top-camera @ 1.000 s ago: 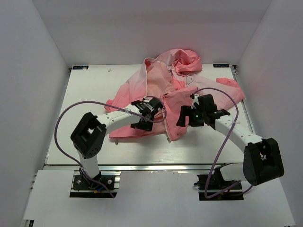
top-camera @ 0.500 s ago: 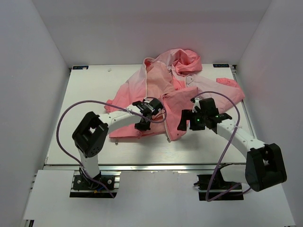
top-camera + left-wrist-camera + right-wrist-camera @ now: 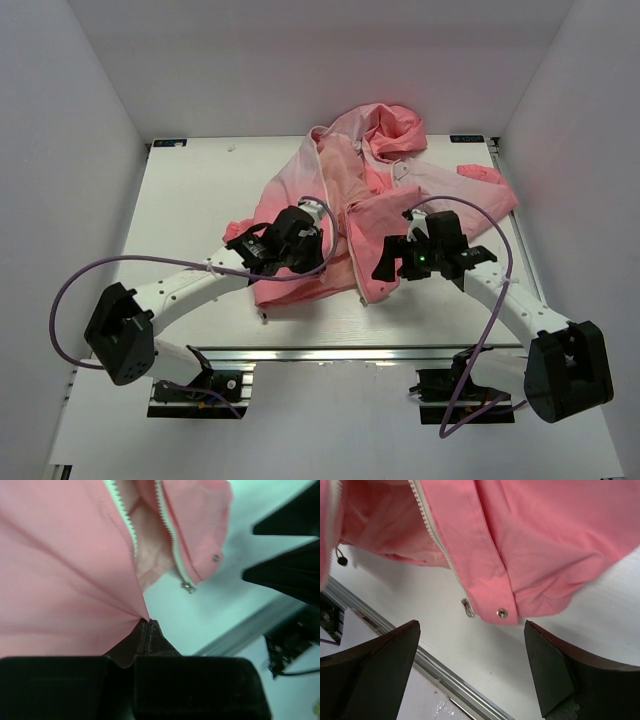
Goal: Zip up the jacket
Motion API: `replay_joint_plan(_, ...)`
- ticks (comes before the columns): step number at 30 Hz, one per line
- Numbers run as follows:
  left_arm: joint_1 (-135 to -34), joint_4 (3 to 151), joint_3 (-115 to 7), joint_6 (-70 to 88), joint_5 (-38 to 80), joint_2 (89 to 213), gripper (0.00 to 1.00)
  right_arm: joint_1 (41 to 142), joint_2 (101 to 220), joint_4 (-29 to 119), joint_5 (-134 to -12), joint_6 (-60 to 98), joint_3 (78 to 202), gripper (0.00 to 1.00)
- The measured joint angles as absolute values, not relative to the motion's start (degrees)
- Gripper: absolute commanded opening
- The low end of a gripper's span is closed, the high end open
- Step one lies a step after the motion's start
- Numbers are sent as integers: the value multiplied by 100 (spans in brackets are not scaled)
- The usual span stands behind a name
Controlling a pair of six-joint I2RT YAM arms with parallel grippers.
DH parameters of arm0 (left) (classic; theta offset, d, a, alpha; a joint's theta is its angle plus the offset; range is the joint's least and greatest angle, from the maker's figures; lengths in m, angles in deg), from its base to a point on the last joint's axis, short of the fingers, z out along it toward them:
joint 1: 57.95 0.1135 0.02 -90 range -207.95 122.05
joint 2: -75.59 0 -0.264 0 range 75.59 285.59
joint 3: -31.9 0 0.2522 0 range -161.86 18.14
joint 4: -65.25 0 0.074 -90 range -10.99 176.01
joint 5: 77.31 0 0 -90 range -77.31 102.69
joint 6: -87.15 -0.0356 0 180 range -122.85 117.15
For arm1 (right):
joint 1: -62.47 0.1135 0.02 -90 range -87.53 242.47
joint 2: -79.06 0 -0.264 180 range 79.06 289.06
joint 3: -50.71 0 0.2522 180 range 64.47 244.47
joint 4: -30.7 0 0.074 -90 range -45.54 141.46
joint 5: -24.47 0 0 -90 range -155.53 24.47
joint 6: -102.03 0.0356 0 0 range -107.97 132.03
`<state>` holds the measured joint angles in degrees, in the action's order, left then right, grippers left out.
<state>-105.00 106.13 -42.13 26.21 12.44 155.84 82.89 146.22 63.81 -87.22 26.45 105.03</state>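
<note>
Left gripper pinches jacket fabric. Right gripper, fingers spread wide, hangs over the hem. Only wrist views show the zipper pull.

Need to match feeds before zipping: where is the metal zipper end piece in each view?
Top external: too small to make out; look at the flap's hem corner, lower centre.
Left wrist: zipper end piece, right of centre.
Right wrist: zipper end piece, just left of centre.
Shared landmark: the hem corner; the silver snap sits beside it.
</note>
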Motion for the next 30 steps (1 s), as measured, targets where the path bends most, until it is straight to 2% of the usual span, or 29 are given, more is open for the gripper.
replay_joint_plan(7,-10504,9669,-3046,2947,2009,15586,0,8315,14768,6272,-8836,2658,10483,89)
replay_joint_plan(12,-10500,9857,-2320,3281,1735,15695,0,8372,14908,6246,-8805,2658,10479,89)
replay_joint_plan(16,-10502,10088,-2202,3528,1294,15691,0,8534,15037,6254,-8632,2651,10479,89)
replay_joint_plan(17,-10502,10143,-2204,3591,1178,15688,3,8595,15068,6263,-8560,2647,10479,89)
replay_joint_plan(19,-10504,10298,-2217,3681,944,15688,13,8722,15105,6294,-8385,2638,10479,89)
replay_joint_plan(20,-10504,10431,-2246,3720,813,15695,28,8792,15116,6315,-8294,2636,10479,89)
replay_joint_plan(23,-10504,10805,-2418,3797,509,15798,50,8978,15124,6423,-8012,2627,10479,89)
replay_joint_plan(24,-10504,10914,-2486,3819,435,15833,65,9034,15124,6444,-7926,2619,10481,89)
replay_joint_plan(27,-10504,11181,-2650,3792,240,15852,82,9275,15127,6510,-7577,2586,10492,89)
replay_joint_plan(29,-10504,11356,-2781,3744,140,15850,85,9524,15124,6552,-7323,2533,10507,89)
replay_joint_plan(30,-10504,11456,-2875,3716,83,15837,91,9675,15120,6571,-7198,2501,10516,89)
